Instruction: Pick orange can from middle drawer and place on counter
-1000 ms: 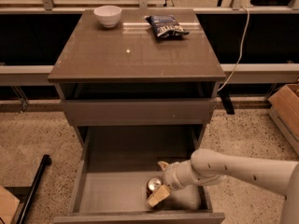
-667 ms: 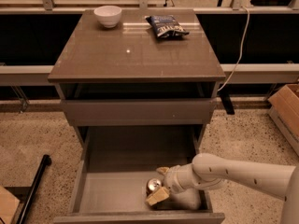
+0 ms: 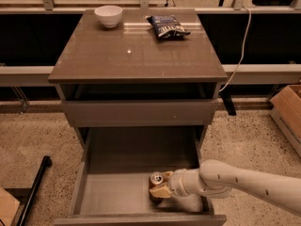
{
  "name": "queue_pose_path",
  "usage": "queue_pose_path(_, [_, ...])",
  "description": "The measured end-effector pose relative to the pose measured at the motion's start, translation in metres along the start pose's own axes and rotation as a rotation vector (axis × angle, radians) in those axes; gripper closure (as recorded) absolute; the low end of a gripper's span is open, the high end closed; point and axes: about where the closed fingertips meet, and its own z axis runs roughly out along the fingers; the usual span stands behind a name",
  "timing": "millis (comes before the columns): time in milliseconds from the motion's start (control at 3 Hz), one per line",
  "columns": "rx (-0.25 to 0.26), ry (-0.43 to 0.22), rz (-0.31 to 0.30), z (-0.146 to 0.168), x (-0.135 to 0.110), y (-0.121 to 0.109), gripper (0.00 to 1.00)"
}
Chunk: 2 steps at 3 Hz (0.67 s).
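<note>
The orange can stands upright on the floor of the open middle drawer, near its front right. Its silver top with pull tab faces up. My gripper reaches in from the right on a white arm, and its tan fingers sit around the can's lower right side. The counter is the glossy grey-brown top of the cabinet, above the drawers.
A white bowl stands at the counter's back left and a dark blue chip bag at its back right. A shallower drawer above is slightly open. A cardboard box is on the floor at right, a black pole at left.
The arm has stayed about where it was in the drawer, closing the gripper most of the way around the can. The can still stands on the drawer floor.
</note>
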Motion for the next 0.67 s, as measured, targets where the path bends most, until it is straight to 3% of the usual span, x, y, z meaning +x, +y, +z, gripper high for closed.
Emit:
queue_pose_path(333, [0.029,-0.103,-0.026,-0.062,-0.06,0.01,1.0])
queue_pose_path(667, [0.084,-0.157,-0.083,-0.14,-0.115,0.016,1.0])
